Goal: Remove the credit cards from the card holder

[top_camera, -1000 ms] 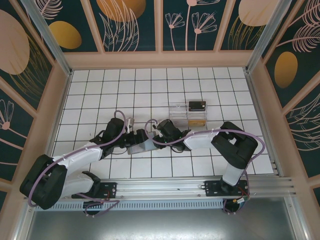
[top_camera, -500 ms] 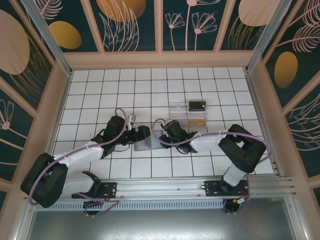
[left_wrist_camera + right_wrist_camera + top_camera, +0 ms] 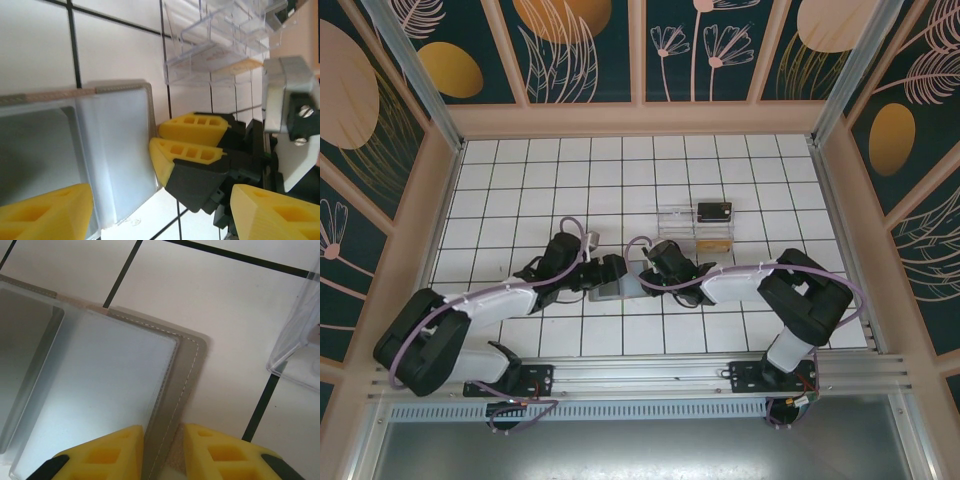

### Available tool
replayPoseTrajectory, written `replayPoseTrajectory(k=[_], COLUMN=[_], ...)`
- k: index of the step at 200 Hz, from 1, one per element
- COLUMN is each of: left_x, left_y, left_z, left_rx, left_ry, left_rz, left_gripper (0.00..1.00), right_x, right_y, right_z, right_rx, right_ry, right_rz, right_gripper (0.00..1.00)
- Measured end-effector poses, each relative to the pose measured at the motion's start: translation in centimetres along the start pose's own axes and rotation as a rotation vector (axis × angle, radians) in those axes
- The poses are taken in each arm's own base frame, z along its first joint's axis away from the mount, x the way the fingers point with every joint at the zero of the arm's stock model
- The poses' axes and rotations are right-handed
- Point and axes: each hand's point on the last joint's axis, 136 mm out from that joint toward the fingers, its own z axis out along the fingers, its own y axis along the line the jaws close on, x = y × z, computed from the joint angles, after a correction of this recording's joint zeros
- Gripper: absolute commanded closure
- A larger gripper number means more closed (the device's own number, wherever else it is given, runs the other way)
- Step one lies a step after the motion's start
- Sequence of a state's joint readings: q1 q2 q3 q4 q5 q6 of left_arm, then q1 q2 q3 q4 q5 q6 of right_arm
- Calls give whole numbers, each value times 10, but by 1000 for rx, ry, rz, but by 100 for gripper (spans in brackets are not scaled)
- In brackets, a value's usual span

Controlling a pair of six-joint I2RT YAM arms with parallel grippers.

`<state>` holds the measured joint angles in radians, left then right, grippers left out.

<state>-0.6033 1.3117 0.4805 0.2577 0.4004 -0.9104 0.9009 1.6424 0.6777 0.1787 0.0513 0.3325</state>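
The wallet (image 3: 613, 291) lies open and flat on the tiled table (image 3: 520, 180), between the two arms and just on the near side of the clear tray (image 3: 678, 222). The right claw (image 3: 163, 432) is partly open astride the wallet's stitched outer edge: the grey flap runs straight in between its yellow fingers, with hardly any gap on either side. The left claw (image 3: 162, 197) is released, its fingers spread wide. One finger hangs over the frosted inner panel and the other is well off to the side, past the right claw.

A dark card (image 3: 714, 211) sits at the far right end of the tray and a tan card (image 3: 713, 243) at its near side, so part of the job looks done. The pockets seen from the wrists are cloudy, and I cannot tell whether another card is inside.

This looks like the hold-and-pick step – the right arm is to pin the wallet down so the left can work. Next, the left fingers would need to come down on a card's free edge, close on it alone and draw it out along the pocket – not upward, or the whole wallet may lift
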Motion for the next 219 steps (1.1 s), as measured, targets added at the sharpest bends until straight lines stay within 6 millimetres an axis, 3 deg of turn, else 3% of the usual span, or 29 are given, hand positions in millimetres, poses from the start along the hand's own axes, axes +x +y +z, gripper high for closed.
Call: replayPoseTrajectory(k=[34,93,219], left_x=[-7,13,11], left_y=[16,57,48], left_z=[-13,-6,-8], left_rx=[-123,-274,-241], left_ry=[-53,30,23], left_rz=[23,-1,11], left_gripper=[26,28,29], right_x=[0,0,1], right_y=[0,1,1], right_z=[0,0,0], right_rx=[-2,-3,-6], right_ry=[1,2,4], right_rz=[0,0,0], right_gripper=[70,70,70])
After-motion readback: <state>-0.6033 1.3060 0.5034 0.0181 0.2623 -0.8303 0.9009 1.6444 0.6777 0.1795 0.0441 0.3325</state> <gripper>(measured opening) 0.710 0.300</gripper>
